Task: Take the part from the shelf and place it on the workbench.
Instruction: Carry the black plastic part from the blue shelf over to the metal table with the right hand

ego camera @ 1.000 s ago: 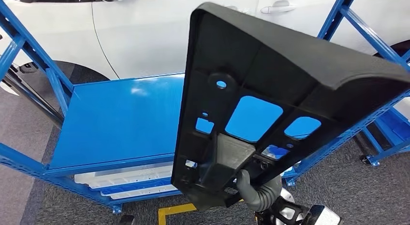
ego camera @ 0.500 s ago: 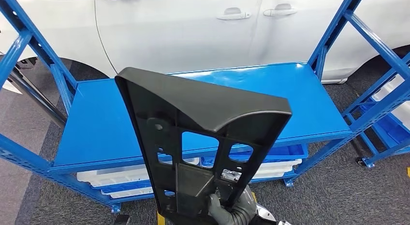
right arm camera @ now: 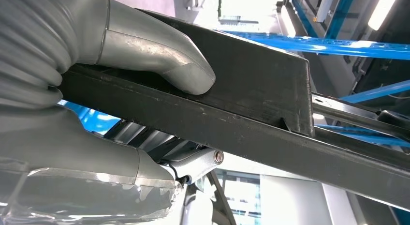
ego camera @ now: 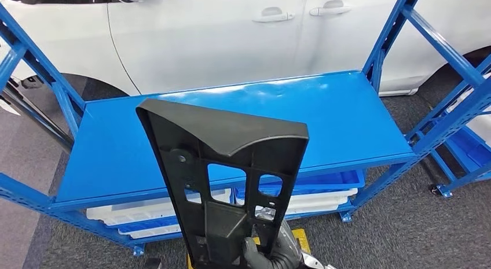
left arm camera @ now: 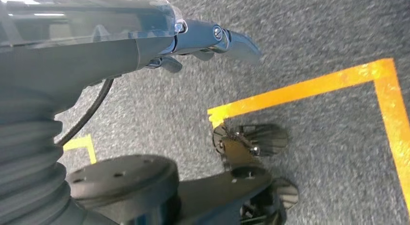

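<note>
The black plastic part (ego camera: 223, 176), a long ribbed panel with cut-out windows and a curved lip along its top edge, stands nearly upright in the lower middle of the head view, in front of the blue shelf (ego camera: 347, 124), whose top deck spans the frame's centre. The right hand (ego camera: 266, 254) grips the part's lower end at the bottom edge of the frame. White trays (ego camera: 130, 211) and a blue bin (ego camera: 339, 181) sit on the shelf's lower level, a white car (ego camera: 202, 37) fills the upper frame behind the shelf, and grey carpet (ego camera: 405, 228) lies at the lower right. In the left wrist view, the left hand (left arm camera: 193, 38) enters from the upper left above grey carpet crossed by yellow floor tape (left arm camera: 300, 87); its fingers are too blurred and cropped to tell how they lie. In the right wrist view, the right hand's thick grey thumb (right arm camera: 159, 53) presses on the part's dark edge at the upper left, pinching the bar against the fingers (right arm camera: 87, 157) beneath.
</note>
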You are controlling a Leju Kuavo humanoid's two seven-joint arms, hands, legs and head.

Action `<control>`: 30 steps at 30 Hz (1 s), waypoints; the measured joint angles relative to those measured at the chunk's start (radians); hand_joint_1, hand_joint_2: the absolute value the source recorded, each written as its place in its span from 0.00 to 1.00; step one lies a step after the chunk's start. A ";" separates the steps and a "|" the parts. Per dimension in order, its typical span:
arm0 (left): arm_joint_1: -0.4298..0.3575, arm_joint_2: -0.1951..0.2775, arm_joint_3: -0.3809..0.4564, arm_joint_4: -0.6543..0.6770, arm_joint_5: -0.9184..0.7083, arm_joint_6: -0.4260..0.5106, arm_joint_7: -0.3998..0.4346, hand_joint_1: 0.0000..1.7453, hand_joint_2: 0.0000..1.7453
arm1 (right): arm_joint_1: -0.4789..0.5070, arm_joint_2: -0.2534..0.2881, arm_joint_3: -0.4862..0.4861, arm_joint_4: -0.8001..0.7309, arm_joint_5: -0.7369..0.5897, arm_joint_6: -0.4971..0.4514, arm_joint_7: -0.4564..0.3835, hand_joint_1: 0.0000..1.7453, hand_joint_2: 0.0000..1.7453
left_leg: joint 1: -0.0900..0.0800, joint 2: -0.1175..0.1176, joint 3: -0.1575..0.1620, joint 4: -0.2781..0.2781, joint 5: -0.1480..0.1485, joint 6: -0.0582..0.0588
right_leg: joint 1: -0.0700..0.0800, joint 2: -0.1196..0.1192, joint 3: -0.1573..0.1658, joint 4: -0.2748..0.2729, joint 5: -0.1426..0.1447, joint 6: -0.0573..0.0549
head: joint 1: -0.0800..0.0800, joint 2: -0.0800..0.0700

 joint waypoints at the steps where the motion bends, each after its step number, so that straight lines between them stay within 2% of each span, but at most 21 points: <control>1: 0.002 0.000 0.000 0.000 0.002 -0.002 0.000 0.00 1.00 | -0.001 0.000 0.002 0.006 -0.005 0.004 0.003 0.98 1.00 | 0.000 0.000 -0.024 0.064 -0.038 -0.003 | 0.002 -0.001 -0.003 0.000 0.002 -0.003 | 0.000 0.000; 3: 0.006 0.000 0.001 0.000 0.004 -0.003 0.000 0.00 1.00 | -0.005 0.000 0.004 0.020 -0.018 0.014 0.011 0.98 1.00 | 0.000 0.000 -0.060 0.167 -0.080 -0.006 | 0.005 -0.003 -0.011 0.003 0.006 -0.007 | 0.000 0.000; 4: 0.009 0.000 0.001 0.000 0.005 -0.003 0.000 0.00 1.00 | -0.008 0.000 0.004 0.027 -0.025 0.018 0.014 0.98 1.00 | 0.000 0.000 -0.056 0.172 -0.074 -0.006 | 0.006 -0.003 -0.016 0.006 0.008 -0.007 | 0.000 0.000; 5: 0.011 0.000 0.002 0.000 0.005 -0.003 0.000 0.00 1.00 | -0.011 0.001 0.004 0.034 -0.030 0.020 0.017 0.98 1.00 | 0.000 0.000 -0.033 0.136 -0.050 -0.005 | 0.006 -0.003 -0.020 0.010 0.010 -0.005 | 0.000 0.000; 8: 0.010 0.000 0.002 0.000 0.006 -0.003 -0.001 0.00 1.00 | -0.022 0.001 0.006 0.050 -0.040 0.023 0.021 0.98 1.00 | -0.002 -0.001 0.070 -0.054 0.021 0.007 | 0.009 -0.002 -0.030 0.020 0.016 0.005 | 0.000 0.000; 9: 0.010 0.000 0.002 0.000 0.005 -0.003 -0.002 0.00 1.00 | -0.023 0.002 0.007 0.054 -0.042 0.022 0.022 0.98 1.00 | -0.005 -0.001 0.083 -0.084 0.028 0.013 | 0.010 -0.002 -0.033 0.022 0.020 0.011 | 0.000 0.000; 12: 0.015 0.001 0.002 0.000 0.003 -0.003 -0.003 0.00 1.00 | -0.023 0.001 0.007 0.065 -0.048 0.020 0.022 0.98 1.00 | -0.008 -0.001 0.074 -0.093 0.045 0.033 | 0.008 -0.001 -0.039 0.020 0.034 0.030 | 0.000 0.000; 13: 0.015 0.001 0.002 0.000 0.002 -0.003 -0.003 0.00 1.00 | -0.021 0.001 0.007 0.067 -0.049 0.019 0.022 0.98 1.00 | -0.007 0.001 0.068 -0.097 0.055 0.041 | 0.007 0.000 -0.046 0.026 0.025 0.036 | 0.000 0.000; 14: 0.014 0.001 0.002 0.000 0.002 -0.003 -0.002 0.00 1.00 | -0.020 0.001 0.007 0.069 -0.050 0.019 0.022 0.98 1.00 | -0.005 0.003 0.060 -0.100 0.067 0.048 | 0.006 0.001 -0.056 0.048 0.000 0.042 | 0.000 0.000; 15: 0.012 0.001 0.002 0.000 0.001 -0.003 -0.002 0.00 1.00 | -0.019 0.000 0.007 0.071 -0.050 0.019 0.022 0.98 1.00 | -0.004 0.006 0.050 -0.102 0.077 0.054 | 0.004 0.002 -0.072 0.090 -0.042 0.047 | 0.000 0.000; 17: 0.011 0.001 0.002 0.000 0.000 -0.003 -0.002 0.00 1.00 | -0.018 -0.001 0.007 0.074 -0.050 0.018 0.021 0.98 1.00 | -0.006 0.008 0.026 -0.101 0.095 0.059 | 0.002 0.003 -0.108 0.216 -0.135 0.055 | 0.000 0.000; 18: 0.011 0.001 0.002 0.000 -0.001 -0.003 -0.001 0.00 1.00 | -0.018 -0.002 0.007 0.076 -0.050 0.018 0.021 0.98 1.00 | -0.007 0.009 0.014 -0.100 0.103 0.058 | 0.001 0.003 -0.117 0.270 -0.160 0.058 | 0.000 0.000; 19: 0.011 0.001 0.002 0.000 -0.002 -0.003 -0.001 0.00 1.00 | -0.018 -0.002 0.007 0.078 -0.050 0.018 0.021 0.98 1.00 | -0.008 0.010 0.001 -0.098 0.110 0.058 | 0.000 0.003 -0.112 0.298 -0.165 0.059 | 0.000 0.000; 20: 0.011 0.001 0.002 0.000 -0.003 -0.003 -0.001 0.00 1.00 | -0.018 -0.003 0.007 0.080 -0.050 0.018 0.021 0.98 1.00 | -0.009 0.011 -0.011 -0.096 0.118 0.057 | -0.001 0.003 -0.088 0.287 -0.149 0.058 | 0.000 0.000; 22: 0.010 0.001 0.002 0.000 -0.005 -0.003 -0.001 0.00 1.00 | -0.020 -0.003 0.007 0.082 -0.050 0.017 0.021 0.98 1.00 | -0.010 0.010 -0.031 -0.091 0.133 0.053 | 0.000 0.003 0.009 0.166 -0.106 0.050 | 0.000 0.000; 24: 0.009 0.001 0.002 0.000 -0.007 -0.003 0.000 0.00 1.00 | -0.021 -0.003 0.007 0.082 -0.050 0.015 0.021 0.98 1.00 | -0.012 0.009 -0.042 -0.091 0.148 0.044 | 0.005 0.003 0.099 0.031 -0.095 0.038 | 0.000 0.000; 25: 0.008 0.001 0.002 0.000 -0.008 -0.004 0.000 0.00 1.00 | -0.021 -0.003 0.008 0.081 -0.051 0.014 0.020 0.98 1.00 | -0.012 0.009 -0.044 -0.093 0.156 0.038 | 0.009 0.003 0.119 -0.005 -0.097 0.032 | 0.000 0.000; 27: 0.008 0.001 0.002 0.000 -0.008 -0.005 0.001 0.00 1.00 | -0.020 -0.003 0.008 0.081 -0.051 0.013 0.019 0.98 1.00 | -0.010 0.009 -0.045 -0.100 0.175 0.025 | 0.014 0.003 0.115 -0.018 -0.084 0.019 | 0.000 0.000; 28: 0.008 0.001 0.002 0.000 -0.008 -0.005 0.001 0.00 1.00 | -0.020 -0.003 0.008 0.081 -0.051 0.012 0.019 0.98 1.00 | -0.009 0.008 -0.050 -0.099 0.172 0.020 | 0.012 0.001 0.109 -0.024 -0.074 0.012 | 0.000 0.000; 29: 0.008 0.001 0.002 0.000 -0.009 -0.006 0.001 0.00 1.00 | -0.019 -0.003 0.008 0.081 -0.051 0.010 0.019 0.98 1.00 | -0.008 0.007 -0.056 -0.088 0.154 0.015 | 0.010 -0.001 0.100 -0.027 -0.062 0.005 | 0.000 0.000; 30: 0.009 0.001 0.002 0.000 -0.009 -0.007 0.001 0.00 1.00 | -0.019 -0.003 0.009 0.081 -0.050 0.008 0.019 0.98 1.00 | -0.007 0.006 -0.067 -0.057 0.114 0.011 | 0.007 -0.003 0.088 -0.032 -0.048 -0.003 | 0.000 0.000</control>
